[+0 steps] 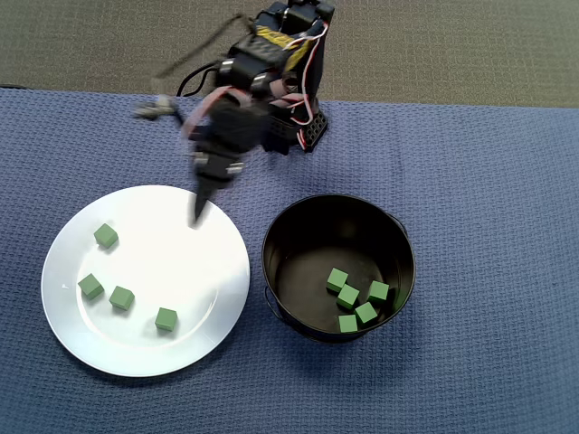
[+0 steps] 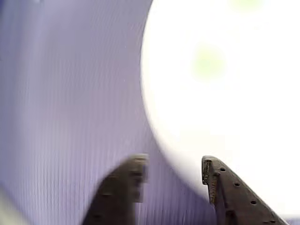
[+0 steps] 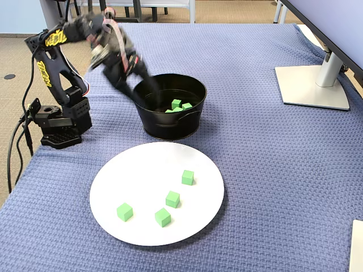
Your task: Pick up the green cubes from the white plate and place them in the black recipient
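Several green cubes lie on the white plate [image 1: 172,262], among them one at the upper left [image 1: 106,236] and one near the front [image 1: 166,318]; the fixed view shows them too [image 3: 188,177]. Several more green cubes [image 1: 348,296] lie inside the black pot [image 1: 303,267], which stands right of the plate. My gripper [image 1: 197,213] hangs motion-blurred over the plate's upper right edge, left of the pot. In the wrist view the gripper [image 2: 172,176] is open and empty, over the plate rim [image 2: 234,117] and the cloth. Two cubes show there as faint green blurs [image 2: 208,61].
A blue woven cloth [image 1: 488,181] covers the table. The arm's base [image 3: 59,127] stands at the table's edge behind plate and pot. In the fixed view a monitor stand [image 3: 312,85] sits at the right. Carpet floor [image 1: 452,45] lies beyond the table edge.
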